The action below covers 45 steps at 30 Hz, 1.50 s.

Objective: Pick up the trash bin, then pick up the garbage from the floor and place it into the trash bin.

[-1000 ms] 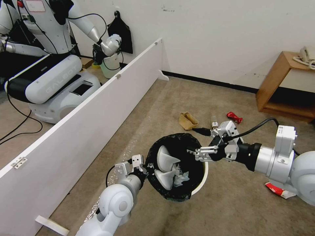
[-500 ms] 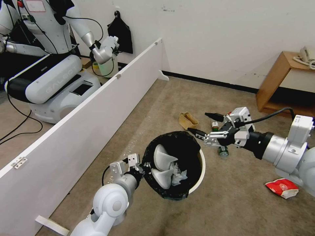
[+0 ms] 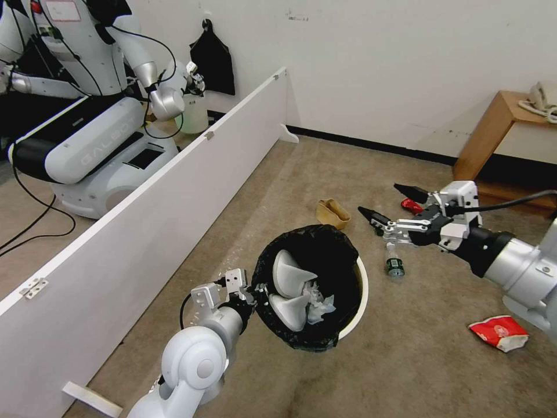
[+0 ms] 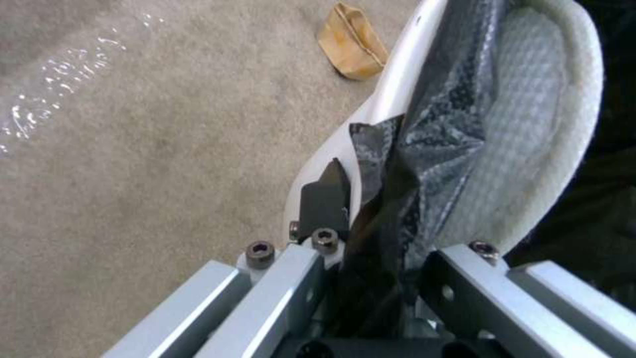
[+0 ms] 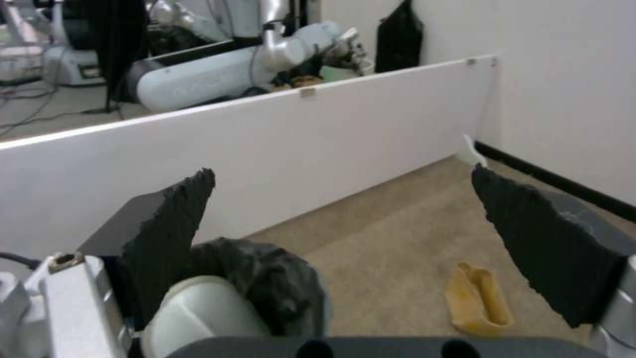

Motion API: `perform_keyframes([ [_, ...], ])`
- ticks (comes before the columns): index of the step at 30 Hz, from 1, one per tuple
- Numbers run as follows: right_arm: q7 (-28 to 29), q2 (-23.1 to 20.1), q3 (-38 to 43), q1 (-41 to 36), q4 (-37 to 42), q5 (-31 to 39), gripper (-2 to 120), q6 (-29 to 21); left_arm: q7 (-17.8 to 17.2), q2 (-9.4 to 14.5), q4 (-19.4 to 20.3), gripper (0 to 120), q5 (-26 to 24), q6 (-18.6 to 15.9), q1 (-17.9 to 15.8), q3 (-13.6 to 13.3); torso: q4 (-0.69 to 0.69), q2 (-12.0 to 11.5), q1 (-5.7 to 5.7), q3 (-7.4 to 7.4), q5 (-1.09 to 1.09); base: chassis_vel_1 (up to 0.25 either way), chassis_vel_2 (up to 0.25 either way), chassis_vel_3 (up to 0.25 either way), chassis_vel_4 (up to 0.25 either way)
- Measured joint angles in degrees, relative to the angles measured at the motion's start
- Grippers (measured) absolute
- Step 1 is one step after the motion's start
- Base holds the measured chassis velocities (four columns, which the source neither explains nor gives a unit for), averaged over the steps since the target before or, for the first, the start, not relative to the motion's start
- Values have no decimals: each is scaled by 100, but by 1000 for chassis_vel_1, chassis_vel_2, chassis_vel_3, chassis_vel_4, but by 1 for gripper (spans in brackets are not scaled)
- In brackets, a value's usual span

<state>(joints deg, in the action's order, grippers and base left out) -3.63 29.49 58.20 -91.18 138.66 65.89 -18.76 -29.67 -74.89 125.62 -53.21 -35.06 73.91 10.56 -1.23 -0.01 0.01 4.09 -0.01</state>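
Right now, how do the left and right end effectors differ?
The left end effector is shut on the trash bin, pinching its bag-lined rim; the right end effector is open and empty. The left sits low beside the bin; the right reaches out above the floor near the clear bottle. Both have dark fingertips.

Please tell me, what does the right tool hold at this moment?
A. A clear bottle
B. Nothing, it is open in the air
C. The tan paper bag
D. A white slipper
B: the right tool has its fingers spread with nothing between them, while the clear bottle and the tan paper bag lie on the floor.
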Motion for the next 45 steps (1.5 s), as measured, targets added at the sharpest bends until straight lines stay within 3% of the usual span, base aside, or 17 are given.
perform_keyframes([
  [9,-461,1119,472,-502,174,-842,99,7,150,-79,270,1,415,-90,282,167,0,1,0,0,0,0,0,0,0],
  [19,-791,1882,720,-759,368,-1241,100,98,392,-301,310,1,837,-74,457,219,2,1,0,0,0,0,0,0,0],
  [27,-882,2289,968,-991,456,-1383,100,139,440,-197,275,1,843,-53,340,176,0,1,0,0,0,0,0,0,0],
  [45,-1638,3764,1701,-1570,468,-2720,100,479,601,-49,329,1,904,2,265,48,0,1,0,0,0,0,0,0,0],
])
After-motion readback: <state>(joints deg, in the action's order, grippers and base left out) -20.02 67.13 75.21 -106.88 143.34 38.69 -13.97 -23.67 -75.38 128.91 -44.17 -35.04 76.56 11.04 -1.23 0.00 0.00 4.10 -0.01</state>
